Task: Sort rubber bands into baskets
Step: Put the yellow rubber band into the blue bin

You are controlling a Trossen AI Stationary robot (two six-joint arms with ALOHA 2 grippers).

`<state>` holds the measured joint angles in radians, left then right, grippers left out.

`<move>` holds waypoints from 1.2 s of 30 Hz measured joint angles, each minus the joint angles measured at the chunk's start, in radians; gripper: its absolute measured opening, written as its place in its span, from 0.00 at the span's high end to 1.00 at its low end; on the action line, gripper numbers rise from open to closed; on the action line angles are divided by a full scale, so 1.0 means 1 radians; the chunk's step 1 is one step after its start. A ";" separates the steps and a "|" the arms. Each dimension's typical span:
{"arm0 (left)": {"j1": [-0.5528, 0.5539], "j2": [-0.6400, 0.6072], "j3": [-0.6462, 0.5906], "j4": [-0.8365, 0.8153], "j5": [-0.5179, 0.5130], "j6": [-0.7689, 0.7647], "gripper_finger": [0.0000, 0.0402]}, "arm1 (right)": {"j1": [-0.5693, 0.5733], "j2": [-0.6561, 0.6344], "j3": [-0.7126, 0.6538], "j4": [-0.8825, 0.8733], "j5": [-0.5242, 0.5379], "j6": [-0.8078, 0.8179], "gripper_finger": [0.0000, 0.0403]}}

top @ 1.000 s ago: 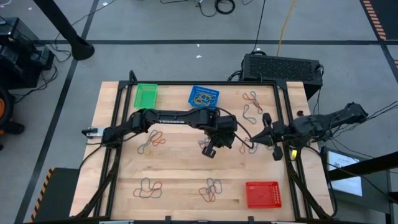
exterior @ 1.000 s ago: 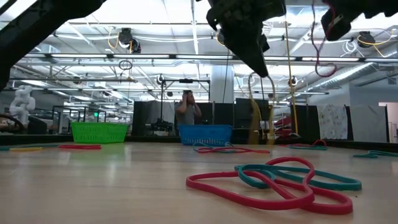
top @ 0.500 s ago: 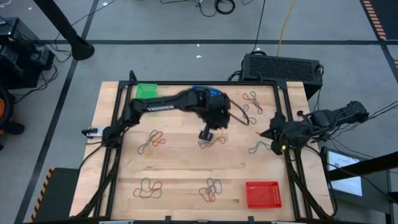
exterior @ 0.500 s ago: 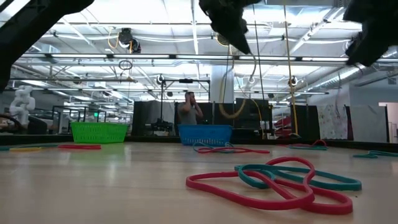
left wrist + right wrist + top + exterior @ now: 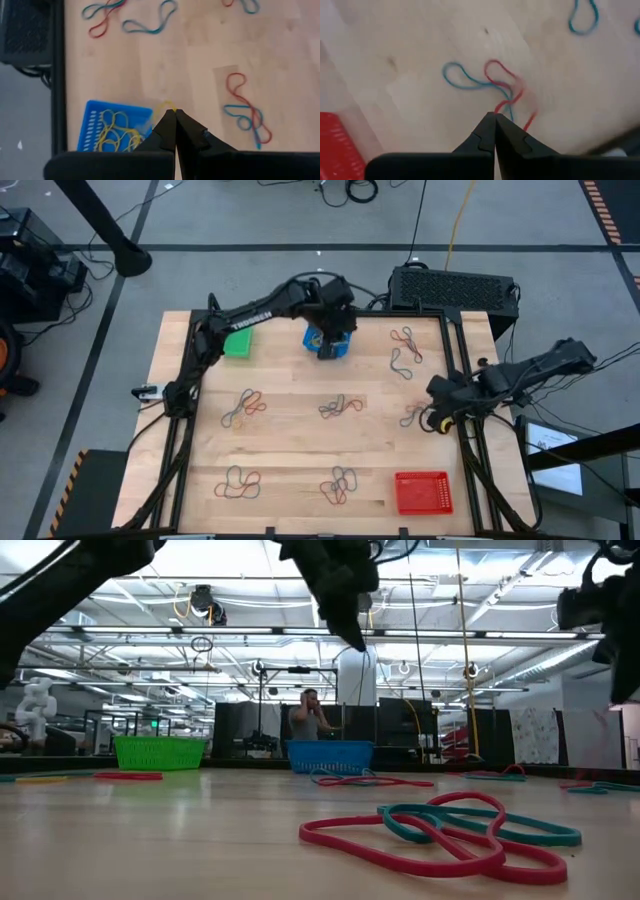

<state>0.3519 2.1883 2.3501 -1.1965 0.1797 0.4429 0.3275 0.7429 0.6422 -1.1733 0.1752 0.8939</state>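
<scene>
Yellow band at left tool tips

Grey floor around the table; ceiling strip lights overhead.

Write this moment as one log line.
left gripper: shut on yellow band, over blue basket | right gripper: shut, above bands

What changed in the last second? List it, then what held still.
The left gripper swung from mid-table to above the blue basket, carrying a yellow rubber band pinched at its tips. The right gripper pulled back toward the table's right edge, shut on a red rubber band. The green basket, red basket and loose bands stayed put.
</scene>
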 joint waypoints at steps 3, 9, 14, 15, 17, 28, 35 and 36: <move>0.036 0.000 0.000 -0.001 0.002 -0.017 1.00 | 0.001 0.037 0.000 -0.022 -0.022 0.027 1.00; 0.081 0.010 0.000 -0.003 0.004 -0.018 1.00 | 0.002 0.084 0.000 -0.013 -0.025 0.036 1.00; 0.110 0.054 -0.001 -0.006 0.004 -0.018 1.00 | 0.002 0.093 0.000 -0.012 -0.025 0.030 1.00; 0.115 0.061 -0.001 -0.006 0.003 -0.018 1.00 | 0.002 0.093 0.000 -0.012 -0.025 0.030 1.00; 0.122 0.076 -0.001 -0.006 0.003 -0.017 1.00 | 0.002 0.092 0.000 -0.013 -0.025 0.029 0.98; 0.159 0.115 -0.001 -0.033 0.000 -0.019 1.00 | 0.002 0.092 0.001 -0.009 -0.024 -0.014 0.81; 0.160 0.115 -0.001 -0.032 -0.009 -0.018 0.95 | 0.001 0.091 0.065 -0.008 -0.018 -0.042 0.76; 0.160 0.115 -0.001 -0.032 -0.015 -0.018 0.92 | 0.001 0.091 0.075 -0.007 -0.017 -0.049 0.76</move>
<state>0.5117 2.3032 2.3489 -1.2285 0.1648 0.4252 0.3287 0.8341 0.7174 -1.1806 0.1584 0.8451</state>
